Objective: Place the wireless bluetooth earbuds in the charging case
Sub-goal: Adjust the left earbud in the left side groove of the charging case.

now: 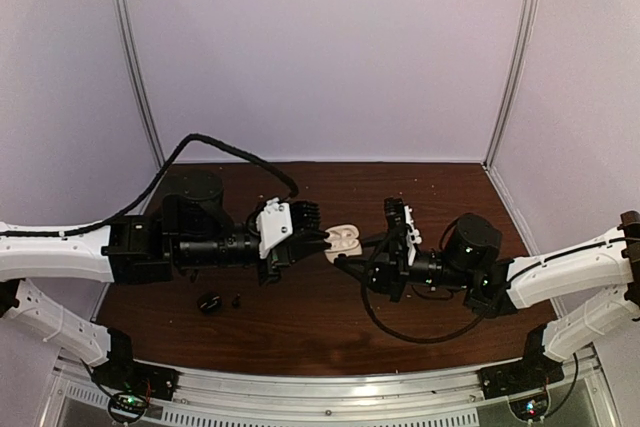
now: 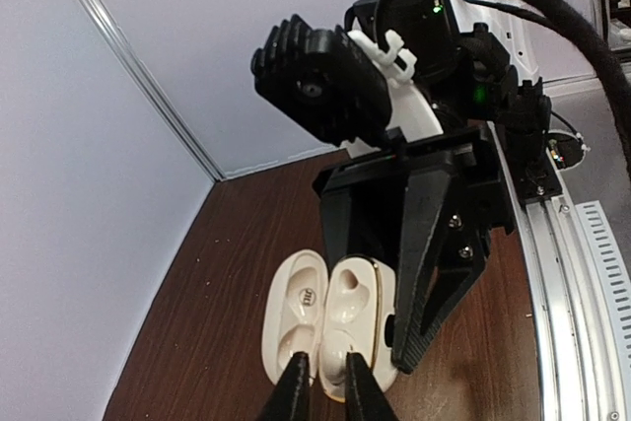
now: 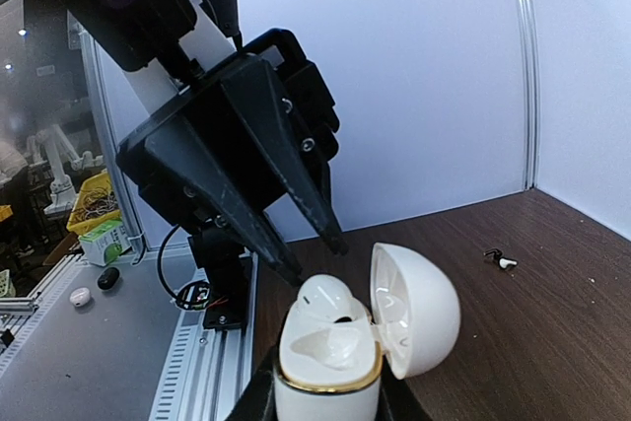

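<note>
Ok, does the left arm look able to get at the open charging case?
Probably yes. The right end effector holds the charging case by its base, the lid swung aside, and the left end effector sits right at the open wells, nothing between.

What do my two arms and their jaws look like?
Both arms have white shell links near the base, black motor housings, and a white bracket at the wrist. The left arm carries a thick black braided cable; the right arm has a thin black cable. The jaws are black tapered wedges with visible screws.
</note>
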`<state>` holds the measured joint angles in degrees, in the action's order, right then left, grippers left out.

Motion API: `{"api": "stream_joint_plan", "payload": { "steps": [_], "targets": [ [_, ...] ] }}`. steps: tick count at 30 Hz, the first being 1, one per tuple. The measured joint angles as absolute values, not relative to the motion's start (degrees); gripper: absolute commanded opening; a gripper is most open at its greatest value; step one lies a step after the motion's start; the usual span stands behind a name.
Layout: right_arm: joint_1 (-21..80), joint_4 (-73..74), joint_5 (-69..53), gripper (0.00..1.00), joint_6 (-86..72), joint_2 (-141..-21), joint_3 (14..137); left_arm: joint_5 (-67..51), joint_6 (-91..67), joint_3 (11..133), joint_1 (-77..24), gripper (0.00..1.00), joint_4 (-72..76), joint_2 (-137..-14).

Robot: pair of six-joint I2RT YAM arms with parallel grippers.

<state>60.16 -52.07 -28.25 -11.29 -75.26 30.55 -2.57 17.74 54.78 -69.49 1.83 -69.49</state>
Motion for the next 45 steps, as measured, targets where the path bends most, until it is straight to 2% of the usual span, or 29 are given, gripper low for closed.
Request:
{"api": "stream_joint_plan", "payload": {
  "steps": [3,8,17,25,27,32,34,45],
  "targets": [
    [60.16,-52.07,-28.29,0.00,-10.55,-75.02,30.55,-2.55,17.65,54.78,-69.49,0.14,1.56,-69.58],
    [60.18,-51.83,-28.12,0.00,-9.08,-74.00,30.48,-2.83,17.56,54.81,-69.49,0.21,1.39,-69.08],
    [60.42,-50.63,-26.55,0.00,-2.72,-70.65,28.82,-3.40,15.94,54.81,-69.49,0.25,1.19,-65.32],
    [60.51,-47.94,-24.36,0.00,5.54,-66.67,26.02,-5.17,12.71,54.63,-69.49,0.23,1.74,-65.34],
    [60.51,-47.51,-23.42,0.00,7.35,-65.82,25.74,-6.39,12.25,54.63,-69.49,0.27,2.11,-65.98],
    [60.53,-46.81,-21.63,0.00,10.70,-64.10,25.06,-7.31,10.24,54.59,-69.49,0.44,3.40,-68.69],
    [60.53,-46.57,-21.19,0.00,11.81,-63.70,25.02,-6.98,8.58,54.15,-69.49,0.47,4.78,-68.90],
    [63.42,-46.02,-18.63,0.00,16.75,-62.83,23.92,-5.89,-1.65,53.91,-69.47,0.55,9.37,-73.12]
  ]
}}
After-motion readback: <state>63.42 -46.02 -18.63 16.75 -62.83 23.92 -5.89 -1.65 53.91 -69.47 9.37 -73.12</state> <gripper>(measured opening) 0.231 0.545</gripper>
